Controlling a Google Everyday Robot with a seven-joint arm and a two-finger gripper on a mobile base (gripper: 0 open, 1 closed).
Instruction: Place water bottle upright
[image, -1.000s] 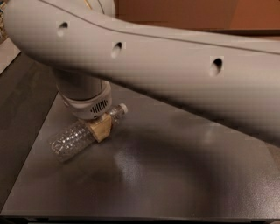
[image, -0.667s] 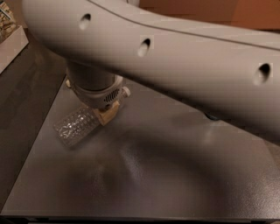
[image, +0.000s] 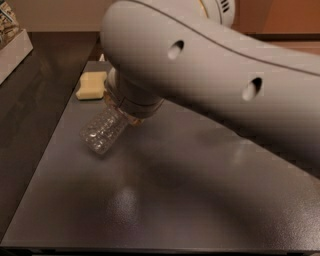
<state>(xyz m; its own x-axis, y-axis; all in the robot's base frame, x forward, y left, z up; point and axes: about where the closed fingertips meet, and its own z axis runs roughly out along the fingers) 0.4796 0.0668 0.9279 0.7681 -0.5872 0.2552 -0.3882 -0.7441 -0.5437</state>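
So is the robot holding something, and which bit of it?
Likely the water bottle, by its cap end, which disappears under the end effector at the arm's wrist. The grip itself is hidden.

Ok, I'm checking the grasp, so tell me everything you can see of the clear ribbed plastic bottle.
The clear ribbed plastic water bottle looks thin and see-through. Only its lower body and base show; the neck end is hidden behind the pale grey arm's wrist, where the claw sits. It is tilted, base pointing down-left, over the dark grey tabletop; whether it touches it cannot be told.
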